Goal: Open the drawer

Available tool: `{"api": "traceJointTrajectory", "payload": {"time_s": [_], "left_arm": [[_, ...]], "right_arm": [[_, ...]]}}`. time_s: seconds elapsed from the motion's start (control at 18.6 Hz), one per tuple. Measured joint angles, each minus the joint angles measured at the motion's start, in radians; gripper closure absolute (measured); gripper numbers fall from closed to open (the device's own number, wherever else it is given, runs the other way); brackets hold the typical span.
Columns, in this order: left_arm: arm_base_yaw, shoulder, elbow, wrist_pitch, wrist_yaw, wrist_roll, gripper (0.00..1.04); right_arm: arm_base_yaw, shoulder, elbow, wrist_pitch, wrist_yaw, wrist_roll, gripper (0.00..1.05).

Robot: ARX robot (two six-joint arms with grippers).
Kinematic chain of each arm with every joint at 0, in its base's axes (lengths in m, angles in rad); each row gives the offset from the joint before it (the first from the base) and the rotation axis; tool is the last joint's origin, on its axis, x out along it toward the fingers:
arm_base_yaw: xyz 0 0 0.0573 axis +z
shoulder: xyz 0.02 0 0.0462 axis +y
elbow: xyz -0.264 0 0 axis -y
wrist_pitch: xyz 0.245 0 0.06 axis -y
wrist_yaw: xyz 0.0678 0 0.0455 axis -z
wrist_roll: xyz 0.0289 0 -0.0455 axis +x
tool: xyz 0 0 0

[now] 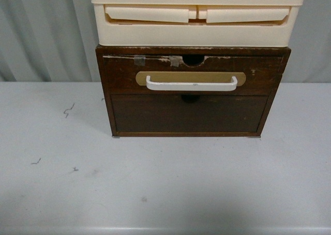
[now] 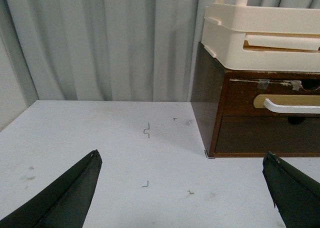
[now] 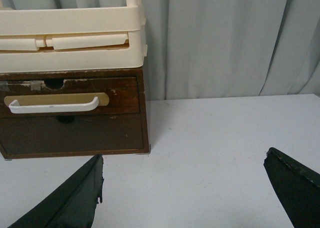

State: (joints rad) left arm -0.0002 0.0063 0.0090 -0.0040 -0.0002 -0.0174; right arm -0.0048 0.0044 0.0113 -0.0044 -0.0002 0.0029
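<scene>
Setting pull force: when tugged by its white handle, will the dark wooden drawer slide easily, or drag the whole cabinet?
Probably stiff: the drawer is worn wood, shut flush. The cabinet might slide on the smooth table, though the cream plastic unit on top adds weight.

Left end effector (image 2: 181,155) spread, right one (image 3: 183,154) too

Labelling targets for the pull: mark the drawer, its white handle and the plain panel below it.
drawer (image 1: 264,77), front view, bare dark wood near its right end.
white handle (image 1: 191,85), front view, middle of the bar.
plain panel (image 1: 190,115), front view, centre of its face.
</scene>
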Motion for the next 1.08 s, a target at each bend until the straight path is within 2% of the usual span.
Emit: {"api": "traceJointTrajectory", "payload": {"time_s": [1.08], "left_arm": [[0.000, 0.000, 0.000, 0.000, 0.000, 0.000, 0.07]], "right_arm": [[0.000, 0.000, 0.000, 0.000, 0.000, 0.000, 0.06]]}}
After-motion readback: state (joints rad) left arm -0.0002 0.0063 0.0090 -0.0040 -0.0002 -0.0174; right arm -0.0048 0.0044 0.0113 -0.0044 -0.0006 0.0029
